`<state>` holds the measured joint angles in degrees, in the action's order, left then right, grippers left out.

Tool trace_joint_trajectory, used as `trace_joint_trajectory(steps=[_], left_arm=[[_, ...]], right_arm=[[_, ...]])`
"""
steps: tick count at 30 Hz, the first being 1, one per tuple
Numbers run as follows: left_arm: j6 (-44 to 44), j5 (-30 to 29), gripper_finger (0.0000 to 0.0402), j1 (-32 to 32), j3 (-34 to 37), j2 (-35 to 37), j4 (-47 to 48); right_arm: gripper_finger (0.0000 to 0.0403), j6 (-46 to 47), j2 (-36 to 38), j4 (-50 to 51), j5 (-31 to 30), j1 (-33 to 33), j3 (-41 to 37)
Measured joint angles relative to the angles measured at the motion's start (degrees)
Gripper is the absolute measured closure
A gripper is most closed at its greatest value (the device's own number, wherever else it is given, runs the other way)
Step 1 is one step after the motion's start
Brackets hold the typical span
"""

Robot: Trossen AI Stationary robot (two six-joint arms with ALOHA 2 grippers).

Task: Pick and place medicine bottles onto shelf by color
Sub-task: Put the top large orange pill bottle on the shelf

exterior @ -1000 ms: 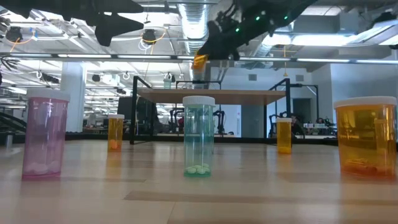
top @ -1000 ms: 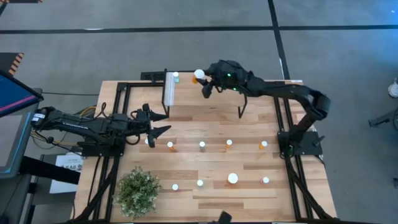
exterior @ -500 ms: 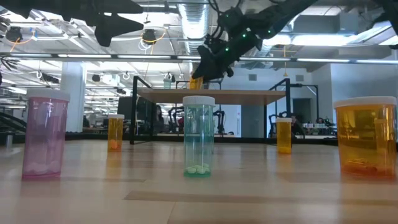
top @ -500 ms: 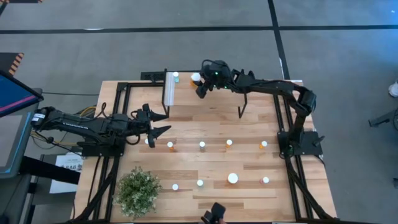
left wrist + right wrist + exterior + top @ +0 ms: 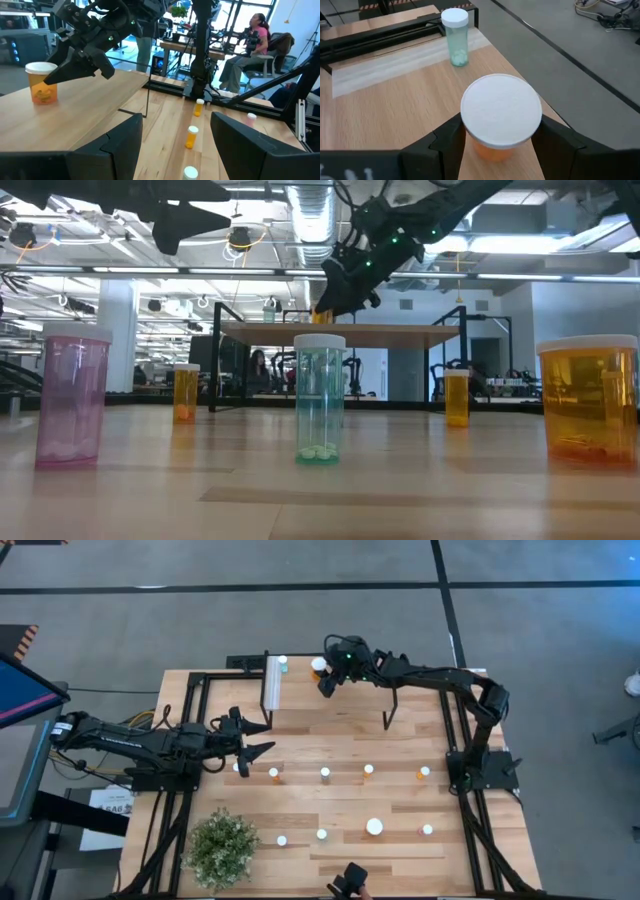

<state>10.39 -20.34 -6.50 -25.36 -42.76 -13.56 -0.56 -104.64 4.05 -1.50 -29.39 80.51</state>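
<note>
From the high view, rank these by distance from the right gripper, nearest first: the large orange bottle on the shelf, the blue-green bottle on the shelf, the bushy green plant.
1. Large orange white-capped bottle: on the light wood shelf, between the right gripper fingers.
2. Small blue-green white-capped bottle: at the shelf's white-strip end, just beyond.
3. Bushy green plant: far off, near the table's front edge on the left arm's side.

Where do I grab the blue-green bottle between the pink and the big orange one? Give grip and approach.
Grip the blue-green bottle on its round body just under the white cap, coming straight down. It stands upright, with open gaps to the pink bottle and the large orange bottle.
</note>
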Motion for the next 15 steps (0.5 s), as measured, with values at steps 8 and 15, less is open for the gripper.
trace_joint_trajectory(steps=[8, 15], left_arm=[[0.59, 0.00, 0.0178, 0.00, 0.00, 0.00, 0.00], [0.93, 0.14, 0.0178, 0.00, 0.00, 0.02, 0.53]], right_arm=[[0.0129, -0.88, 0.24, 0.72, -0.02, 0.09, -0.02], [0.0108, -1.01, 4.25, 4.01, -0.07, 0.42, -0.07]])
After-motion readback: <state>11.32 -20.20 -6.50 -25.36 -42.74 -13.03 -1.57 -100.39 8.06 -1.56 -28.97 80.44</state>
